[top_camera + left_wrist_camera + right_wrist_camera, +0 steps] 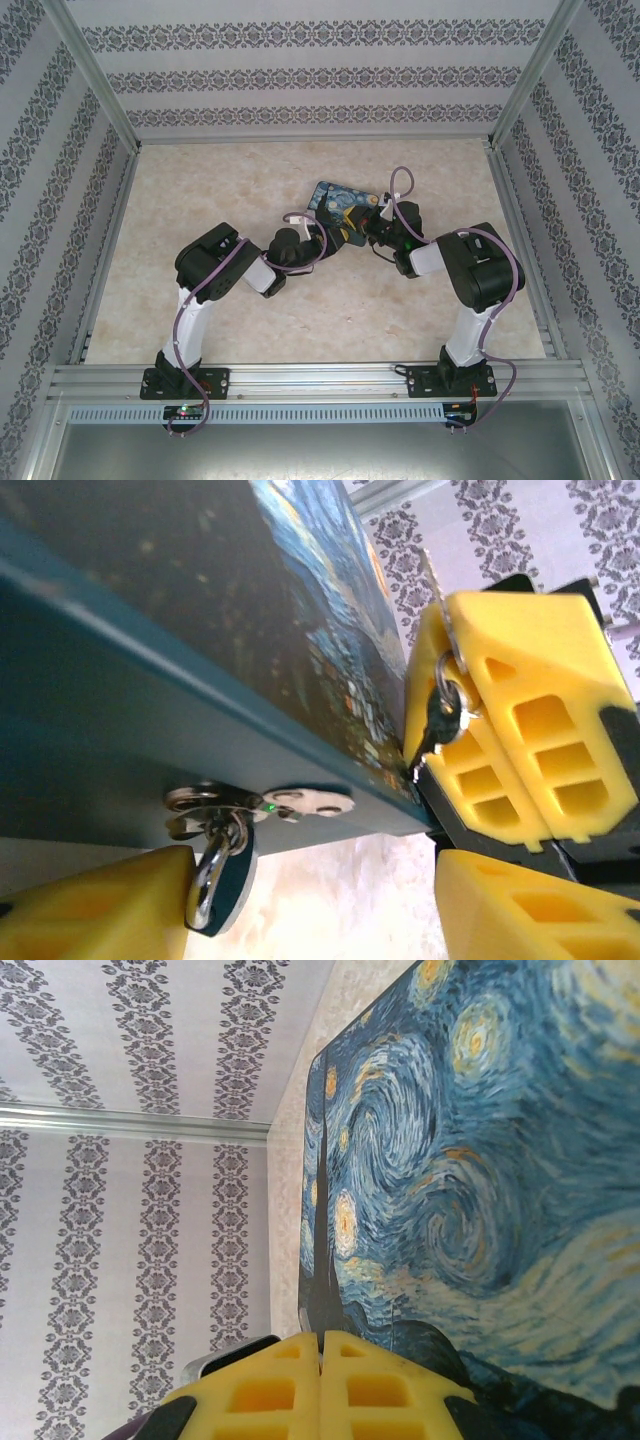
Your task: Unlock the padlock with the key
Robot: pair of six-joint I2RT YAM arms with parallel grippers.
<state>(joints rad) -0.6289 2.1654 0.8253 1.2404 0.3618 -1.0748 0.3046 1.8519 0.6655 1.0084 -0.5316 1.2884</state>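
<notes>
Where everything rests: flat table top (300, 320), pale beige with a matte marbled-stone pattern.
Surround: upright wall panels (300, 70) papered in grey-white stripes with bands of dark damask ornament.
Framing: grooved bare-aluminium rails (320, 378) along the near edge.
Limbs: black-and-white jointed left arm (215, 265) and right arm (480, 265), glossy purple cables (185, 330) looped along them, both bent inward to the table's middle.
Centre piece: flat rectangular box (343, 198), lid printed with swirling blue-and-yellow Starry Night brushwork, side wall plain smooth teal; it lies askew near mid-table.
Left end: left gripper (315, 880) with blocky yellow plastic fingers (100, 915) hollowed in square pockets; the two stand well apart, nothing clamped, at the box's teal side.
Right end: right gripper (322, 1345), same yellow pocketed fingers, pressed flat together on a thin dark grey metal key (432, 738), just beside the box's corner.
Fitting: small shiny metal hasp (262, 805) fixed on the teal wall.
Lock: tiny rounded blue-bodied padlock (238, 885), its thin bright steel shackle (207, 880) hooked through the hasp; it sits just beside one left gripper finger, and whether they touch is unclear.
Smallest piece: that key, on a small wire ring (452, 695), shows at the right gripper's finger seam, well apart from the padlock.
</notes>
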